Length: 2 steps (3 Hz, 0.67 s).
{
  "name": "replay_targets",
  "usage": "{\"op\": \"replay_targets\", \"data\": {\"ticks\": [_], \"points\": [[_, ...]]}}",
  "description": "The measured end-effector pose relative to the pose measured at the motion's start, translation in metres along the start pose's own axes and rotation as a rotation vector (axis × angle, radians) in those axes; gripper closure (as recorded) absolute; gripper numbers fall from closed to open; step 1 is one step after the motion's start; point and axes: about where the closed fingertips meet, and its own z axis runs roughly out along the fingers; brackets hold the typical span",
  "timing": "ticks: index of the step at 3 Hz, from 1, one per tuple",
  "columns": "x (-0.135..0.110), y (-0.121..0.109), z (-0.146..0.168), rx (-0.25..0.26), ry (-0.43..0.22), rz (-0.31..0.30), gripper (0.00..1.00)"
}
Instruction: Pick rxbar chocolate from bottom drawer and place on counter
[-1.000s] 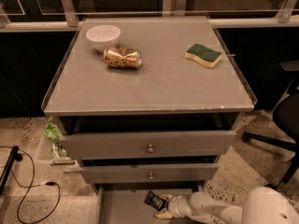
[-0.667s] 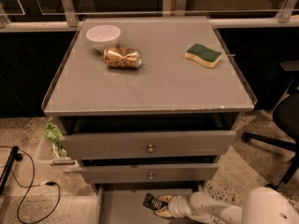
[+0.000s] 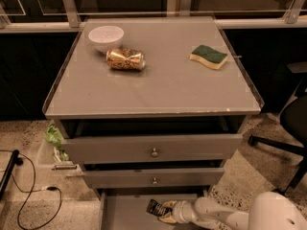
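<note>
Low down: gripper [image 3: 166, 211] inside the pulled-out bottom drawer [image 3: 122, 213], on the end of a white arm [image 3: 218, 214] reaching in from the right. Right at its tip, on the left side: rxbar chocolate [image 3: 153, 207], dark wrapper, tilted, over the drawer floor. Meets the claw; clamped on it or merely against it, cannot tell. Just above the claw: two upper grey drawers, each with a round metal knob [image 3: 154, 180]. Higher and farther back: counter [image 3: 158, 92], glossy grey. On it, up and left of the claw: gold can [image 3: 125, 59] lying on its side, just beside a white bowl [image 3: 106, 36] behind it. Up and right of the claw, well apart from both: green-yellow sponge [image 3: 208, 56].
</note>
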Motion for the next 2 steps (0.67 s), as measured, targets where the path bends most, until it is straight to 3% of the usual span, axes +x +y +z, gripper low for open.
{"op": "replay_targets", "data": {"ticks": [1,2], "points": [[-0.003,0.004,-0.015,-0.019,-0.014,-0.008,1.0],[-0.018,0.009,-0.061,-0.04,-0.06,-0.054,1.0]]}}
